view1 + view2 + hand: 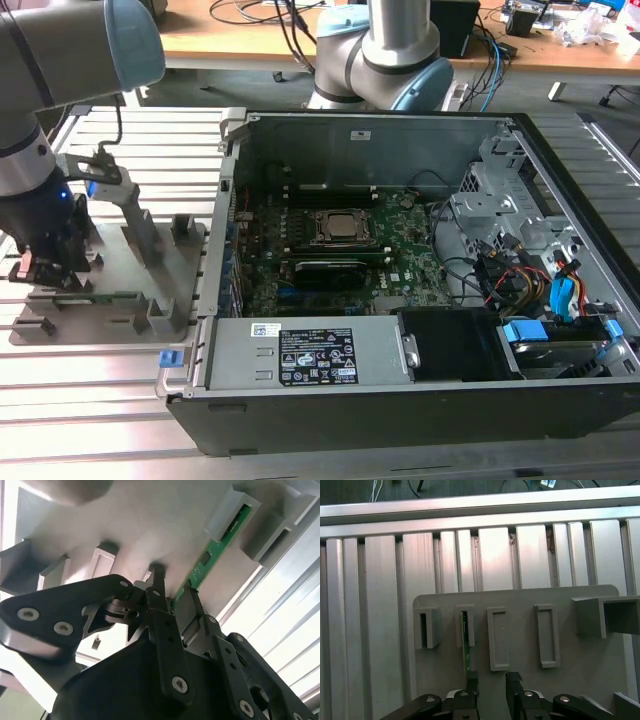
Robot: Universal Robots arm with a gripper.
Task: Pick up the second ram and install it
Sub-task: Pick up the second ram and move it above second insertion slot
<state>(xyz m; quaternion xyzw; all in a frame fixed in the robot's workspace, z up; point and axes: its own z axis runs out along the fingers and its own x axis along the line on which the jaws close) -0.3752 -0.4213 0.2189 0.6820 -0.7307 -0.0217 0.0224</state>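
The second ram [466, 652] is a narrow green stick standing on edge in a slot of the grey holder tray [570, 655]. In the exterior view, the ram [100, 297] lies along the tray's near side, at that view's left. My gripper [491, 682] is low over the tray, open, with a wide gap between its black fingers. One finger [470, 684] sits right at the ram's near end and the other finger [513, 680] stands well apart. The second wrist view shows the ram [215, 550] running from its slot to between the fingertips of the gripper [175, 605].
An open computer case [400, 260] with the green motherboard [400, 260] and CPU socket [335, 228] lies at the exterior view's right. Grey posts [140, 225] rise from the tray beside my arm. A ribbed aluminium table [370, 605] surrounds the tray. A second robot base [385, 60] stands behind the case.
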